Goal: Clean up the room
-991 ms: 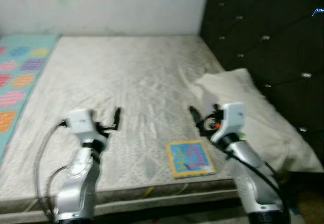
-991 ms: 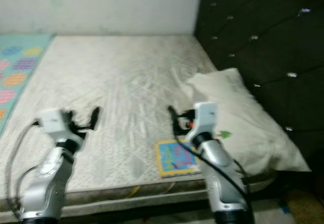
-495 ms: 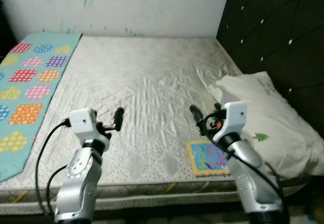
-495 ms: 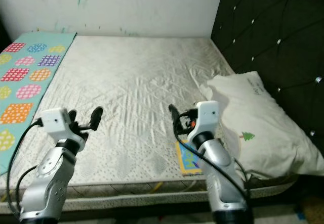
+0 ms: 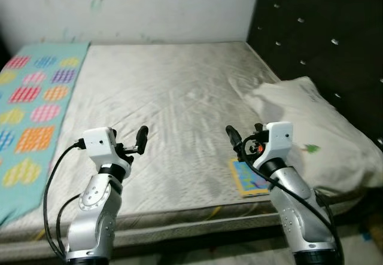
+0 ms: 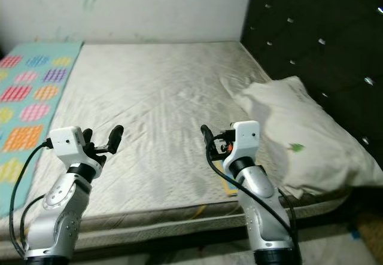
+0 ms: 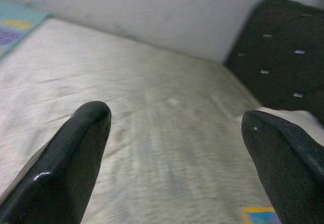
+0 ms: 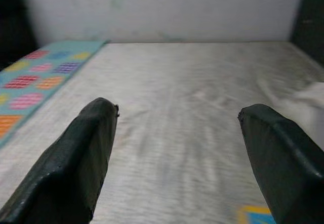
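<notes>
Head view: book [image 5: 247, 178] beside pillow [image 5: 311, 134].

1. Soft, even indoor light falls on the pale grey quilted mattress [image 5: 161, 97].
2. The black tufted headboard [image 5: 323, 32] beside it stays dark, its studs glinting.
3. Both wrist views are slightly blurred, the bed behind their near black fingers [image 7: 66, 158] out of focus.

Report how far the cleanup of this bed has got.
Nothing looks done yet. The colourful book lies flat near the mattress front edge, beside the white pillow, and the patterned blanket lies along the left side. In hand: nothing; left gripper and right gripper hover above the mattress, jaws open and empty. Left: picking up the book.
</notes>
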You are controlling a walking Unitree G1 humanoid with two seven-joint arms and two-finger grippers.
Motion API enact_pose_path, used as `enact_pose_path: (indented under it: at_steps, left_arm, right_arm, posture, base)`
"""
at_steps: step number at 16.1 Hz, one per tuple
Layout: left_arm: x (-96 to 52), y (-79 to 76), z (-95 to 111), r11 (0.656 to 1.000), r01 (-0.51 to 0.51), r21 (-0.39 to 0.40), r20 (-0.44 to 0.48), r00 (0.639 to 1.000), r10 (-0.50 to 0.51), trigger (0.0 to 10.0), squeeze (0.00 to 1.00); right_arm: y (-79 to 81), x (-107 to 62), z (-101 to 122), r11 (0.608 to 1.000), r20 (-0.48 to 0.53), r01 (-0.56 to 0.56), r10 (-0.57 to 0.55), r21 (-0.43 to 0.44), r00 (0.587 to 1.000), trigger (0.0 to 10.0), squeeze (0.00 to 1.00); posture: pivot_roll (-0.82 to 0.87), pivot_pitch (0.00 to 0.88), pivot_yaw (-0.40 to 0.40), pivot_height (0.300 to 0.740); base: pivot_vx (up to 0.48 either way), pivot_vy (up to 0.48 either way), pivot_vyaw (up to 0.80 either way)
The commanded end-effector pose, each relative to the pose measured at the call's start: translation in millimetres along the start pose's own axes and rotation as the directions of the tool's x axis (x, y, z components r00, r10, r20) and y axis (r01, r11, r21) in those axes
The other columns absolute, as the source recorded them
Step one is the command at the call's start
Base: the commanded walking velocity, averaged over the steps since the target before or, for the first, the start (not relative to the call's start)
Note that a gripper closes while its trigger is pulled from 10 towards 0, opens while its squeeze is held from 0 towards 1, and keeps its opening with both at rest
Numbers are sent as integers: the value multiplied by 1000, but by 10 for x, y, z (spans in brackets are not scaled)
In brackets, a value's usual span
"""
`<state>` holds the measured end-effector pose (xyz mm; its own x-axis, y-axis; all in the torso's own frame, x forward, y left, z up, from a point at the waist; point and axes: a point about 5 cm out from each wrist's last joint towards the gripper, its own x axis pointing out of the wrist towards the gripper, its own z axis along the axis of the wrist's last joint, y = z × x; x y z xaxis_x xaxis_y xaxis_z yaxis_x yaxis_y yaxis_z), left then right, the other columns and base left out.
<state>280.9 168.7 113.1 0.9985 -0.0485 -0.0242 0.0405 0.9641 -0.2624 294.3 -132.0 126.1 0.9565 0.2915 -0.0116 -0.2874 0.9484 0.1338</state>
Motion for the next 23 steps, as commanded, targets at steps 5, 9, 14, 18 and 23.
enact_pose_path:
  at_steps: [5,9,14,18,23]
  left_arm:
    - [32,29,25,1000,-7,7,9,1000,7,10000,0]
    - [80,24,29,1000,-7,10,12,1000,7,10000,0]
    - [97,11,45,1000,-15,15,26,1000,15,10000,0]
    - [97,11,45,1000,-15,15,26,1000,15,10000,0]
    - [97,11,45,1000,-15,15,26,1000,15,10000,0]
  right_arm:
    - [65,58,58,999,25,-30,30,-16,999,10000,0]
    - [131,149,103,998,45,-57,58,-17,997,10000,0]
    - [134,166,122,997,46,-74,75,-27,996,10000,0]
    - [134,166,122,997,46,-74,75,-27,996,10000,0]
    - [134,166,122,997,46,-74,75,-27,996,10000,0]
  posture:
    - [-110,0,-12,740]
    - [-135,0,-17,740]
    - [-145,0,-24,740]
    - [-145,0,-24,740]
    - [-145,0,-24,740]
  base:
    - [0,480,0]
    - [0,480,0]
    - [0,253,0]
    - [0,0,0]
    - [0,0,0]
